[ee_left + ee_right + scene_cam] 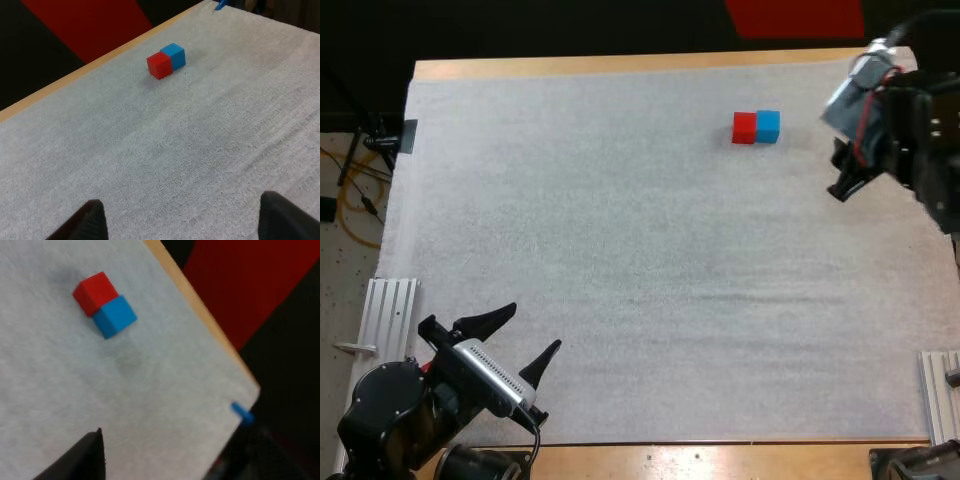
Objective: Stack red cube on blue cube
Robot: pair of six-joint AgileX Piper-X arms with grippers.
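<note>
Here, cubes: red cube (744,127) touching blue cube (768,125) on its right, both on the mat (620,250), far right.
Left gripper (534,327): fingers wide apart, near left.
Right gripper (842,185): fingers apart, right of the cubes.

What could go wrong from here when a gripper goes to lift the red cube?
1. The red cube touches the blue cube side by side, so one of the fingers may find no gap there and push the blue cube away.
2. Both cubes sit near the white mat's far edge; a nudge might slide them toward it.
3. The left gripper is far from them; the right gripper, nearer, seems the safer choice.
</note>
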